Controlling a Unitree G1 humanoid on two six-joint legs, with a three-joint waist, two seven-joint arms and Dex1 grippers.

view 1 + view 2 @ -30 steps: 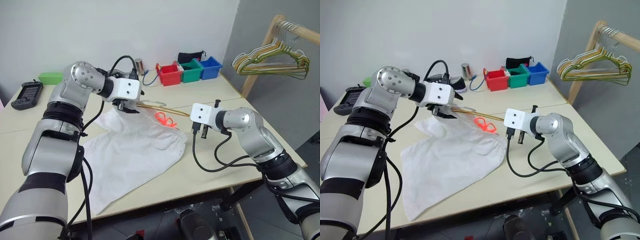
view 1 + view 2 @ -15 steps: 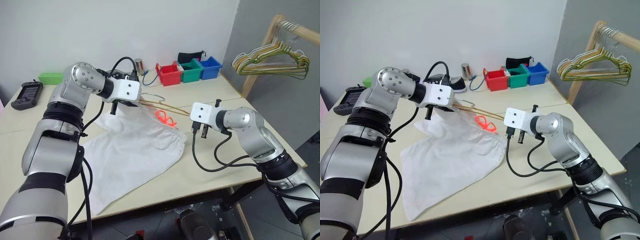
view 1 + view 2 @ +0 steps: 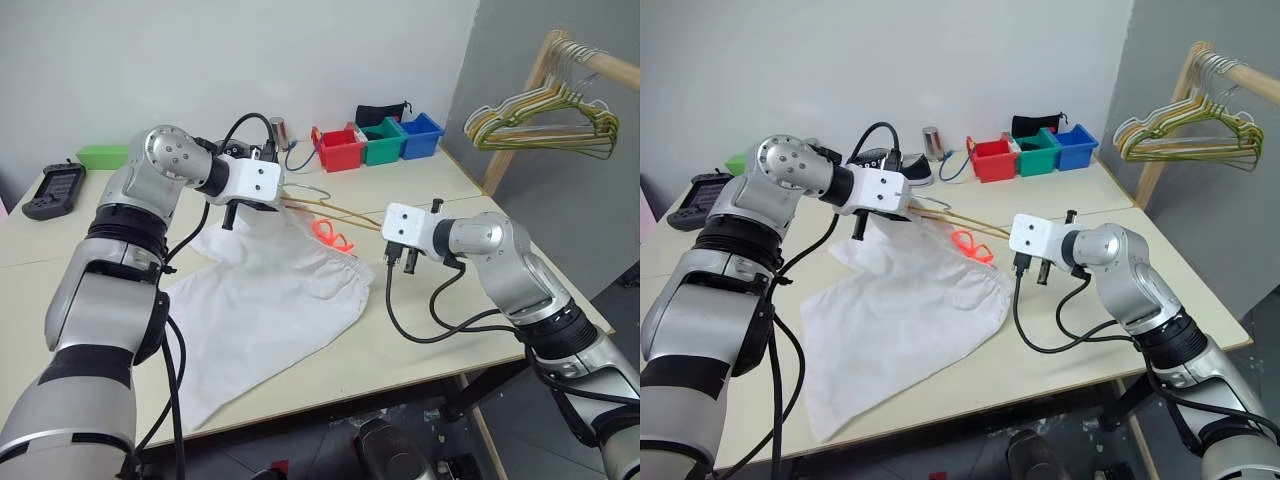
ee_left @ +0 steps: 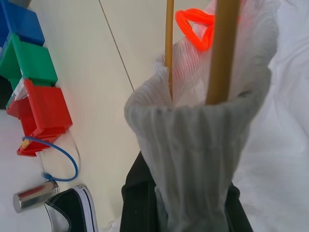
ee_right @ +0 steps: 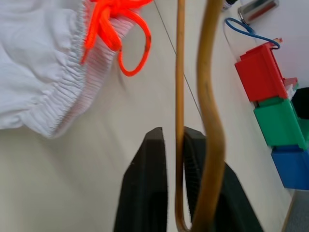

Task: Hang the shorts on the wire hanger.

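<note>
left tool (image 4: 186, 203) on shorts (image 3: 270, 300) waistband

Bare pale wooden tabletop (image 3: 420, 345) lies open along the lower centre and lower right of the frame, and again at far left below the black handheld controller (image 3: 54, 190). The crumpled white fabric shorts (image 3: 262, 300) cover the middle. At upper centre, red, green and blue plastic bins (image 3: 378, 141) block the back edge. A bunch of pale wire hangers (image 3: 545, 122) crowds the upper right corner.
</note>
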